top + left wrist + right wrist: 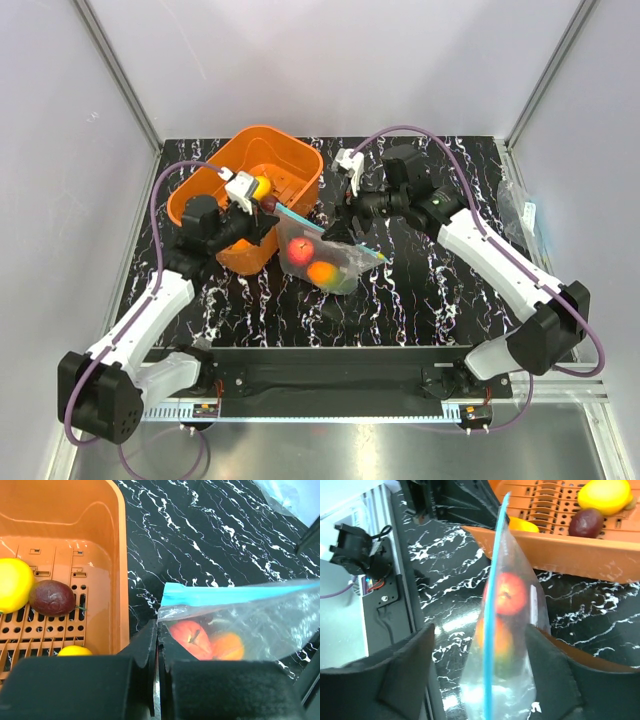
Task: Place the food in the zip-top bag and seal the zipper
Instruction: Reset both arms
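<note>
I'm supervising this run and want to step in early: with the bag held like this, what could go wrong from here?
1. The left gripper pinches only a corner of the zip-top bag. With the apple and mango inside, it may slip free.
2. The lemon and dark purple fruit lie in the basket. Sealing now would leave them out.
3. The right gripper straddles the zipper, open. Closing below the strip might miss the seal.

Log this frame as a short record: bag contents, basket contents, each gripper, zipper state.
in bag: apple, mango
in basket: lemon, dark purple fruit, yellow piece partly hidden
left gripper: shut on a corner of the zip-top bag
right gripper: open, fingers on either side of the bag's mouth edge
zipper: cannot tell whether sealed
</note>
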`<state>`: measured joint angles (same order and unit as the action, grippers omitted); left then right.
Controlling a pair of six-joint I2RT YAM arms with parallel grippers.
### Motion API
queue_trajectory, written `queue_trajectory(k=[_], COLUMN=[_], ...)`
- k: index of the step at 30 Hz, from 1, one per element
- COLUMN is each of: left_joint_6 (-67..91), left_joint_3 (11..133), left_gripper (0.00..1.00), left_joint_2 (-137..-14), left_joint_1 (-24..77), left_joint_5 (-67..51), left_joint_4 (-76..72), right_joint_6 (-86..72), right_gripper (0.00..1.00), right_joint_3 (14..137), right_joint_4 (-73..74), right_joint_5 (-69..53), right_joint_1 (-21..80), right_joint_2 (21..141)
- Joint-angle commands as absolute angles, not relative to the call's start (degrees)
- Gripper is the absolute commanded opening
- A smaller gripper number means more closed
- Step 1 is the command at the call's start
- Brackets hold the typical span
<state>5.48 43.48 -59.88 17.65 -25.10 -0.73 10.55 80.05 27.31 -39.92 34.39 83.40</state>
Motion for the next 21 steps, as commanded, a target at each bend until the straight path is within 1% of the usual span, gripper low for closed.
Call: queue_trajectory(k=[1, 2, 3, 4, 5, 6, 8, 9, 11, 12, 13, 14, 15, 17, 18, 19, 20, 21], left_joint_6=[4.22, 4.74, 4.83, 5.01, 5.97, 6.5, 8.16, 8.7, 11.49, 12.82, 14.14, 17.2, 18.71, 24.48, 27.04, 29.94, 36.58, 39.17], left_joint_3=[46.93, 47.19, 47.46, 48.07, 48.34, 48.95, 50.09, 50.79, 52.03, 52.03, 52.12, 51.86, 51.77, 52.2, 52.73, 53.43, 54.13, 55.79], left_gripper=[0.09, 0.28, 0.35, 0.42, 0.55, 0.58, 0.62, 0.64, 0.67, 0.76, 0.81, 0.9, 0.99, 0.99, 0.99, 0.99, 0.99, 0.99], left_joint_2=[-60.12, -60.29, -60.38, -60.03, -59.77, -58.72, -57.31, -56.52, -53.97, -52.83, -50.65, -49.41, -48.09, -44.05, -42.82, -40.71, -39.82, -38.94], left_joint_1=[17.75, 17.75, 17.75, 17.75, 17.75, 17.75, 17.75, 17.67, 17.67, 17.67, 17.67, 17.67, 17.75, 17.67, 17.75, 17.67, 17.75, 17.67], left_joint_5=[-24.7, -24.09, -23.39, -23.03, -22.59, -21.63, -20.22, -18.21, -15.13, -11.29, -9.16, -6.79, -1.81, 4.45, 12.05, 16.04, 20.09, 26.48], left_joint_4=[-3.43, -2.99, -2.29, -2.02, -1.76, -1.06, -0.18, 3.57, 6.66, 9.29, 10.53, 11.59, 13.78, 16.77, 21.05, 23.88, 26.95, 33.25], right_joint_6=[9.68, 6.8, 4.85, 3.01, -1.1, -3.23, -8.58, -10.18, -14.13, -14.93, -15.64, -16.69, -17.22, -18.71, -19.24, -20.12, -21.52, -21.97], right_gripper=[0.81, 0.87, 0.95, 0.98, 1.0, 1.0, 1.0, 1.0, 1.0, 1.0, 1.0, 1.0, 1.0, 1.0, 1.0, 1.0, 1.0, 1.0], right_joint_3=[81.04, 81.04, 81.38, 81.82, 83.13, 84.01, 87.86, 89.37, 92.7, 93.16, 93.25, 92.99, 92.64, 91.33, 90.71, 90.09, 88.7, 87.72], right_joint_4=[27.16, 26.81, 26.46, 26.54, 26.8, 27.24, 30.31, 31.98, 36.37, 37.6, 39.01, 39.46, 39.98, 41.22, 41.57, 42.44, 42.89, 43.33], right_joint_5=[-36.31, -34.47, -30.19, -27.88, -25.25, -19.48, -13.47, -8.14, -3.54, 1.18, 3.49, 5.95, 10.41, 15.01, 19.64, 22.21, 24.5, 28.18], right_joint_1=[34.63, 34.63, 34.63, 34.63, 34.63, 34.63, 34.63, 34.63, 34.63, 34.63, 34.63, 34.63, 34.63, 34.63, 34.63, 34.63, 34.63, 34.72], right_joint_2=[82.35, 82.01, 81.91, 81.91, 82.0, 82.09, 82.35, 82.7, 82.62, 81.92, 81.31, 80.6, 78.94, 77.35, 75.69, 74.8, 73.84, 71.65])
